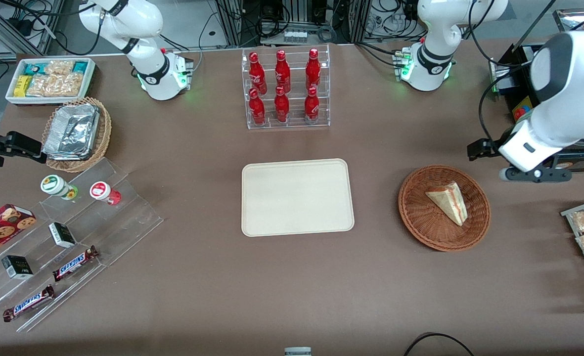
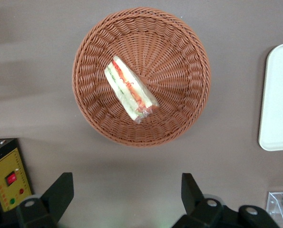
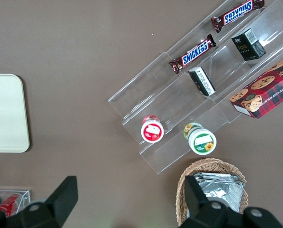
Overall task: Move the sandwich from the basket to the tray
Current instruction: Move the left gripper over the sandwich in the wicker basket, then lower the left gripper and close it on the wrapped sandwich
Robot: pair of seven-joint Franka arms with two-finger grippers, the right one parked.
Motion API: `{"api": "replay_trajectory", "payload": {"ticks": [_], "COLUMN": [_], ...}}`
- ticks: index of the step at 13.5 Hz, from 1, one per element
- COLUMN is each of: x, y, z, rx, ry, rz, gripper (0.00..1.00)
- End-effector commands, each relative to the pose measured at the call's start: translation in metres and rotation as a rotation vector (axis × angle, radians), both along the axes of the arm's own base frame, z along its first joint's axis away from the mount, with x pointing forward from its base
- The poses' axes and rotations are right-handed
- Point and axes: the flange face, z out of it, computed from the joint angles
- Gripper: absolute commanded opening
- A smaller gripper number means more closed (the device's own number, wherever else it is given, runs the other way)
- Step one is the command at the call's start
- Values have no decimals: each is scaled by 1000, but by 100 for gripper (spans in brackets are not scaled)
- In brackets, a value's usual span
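Wrapped sandwich wedge lies in the wicker basket; the claw hangs above, spread wide.

The small triangular clear-wrapped sandwich (image 2: 131,88) rests inside the round reddish-brown woven basket (image 2: 177,71) on the brown desk (image 1: 292,287). The flat cream-beige rectangular tray (image 1: 297,197) lies at the basket's 9 o'clock in the front view. The left claw (image 2: 127,194) holds nothing.
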Motion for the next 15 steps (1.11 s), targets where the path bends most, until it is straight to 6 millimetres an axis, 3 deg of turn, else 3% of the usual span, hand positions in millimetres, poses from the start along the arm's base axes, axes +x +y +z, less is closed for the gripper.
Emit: {"api": "replay_trajectory", "payload": {"ticks": [1,6,9,15], "x": [-2,10,15,23], "y": [2,4,4,-6], "z": [-33,-93,-111,-136], "rx": [4,9,18,55], "ry": [-13,-35,-38,-81], "rz": [43,113,190,601], "gripper": [100,100,100,100]}}
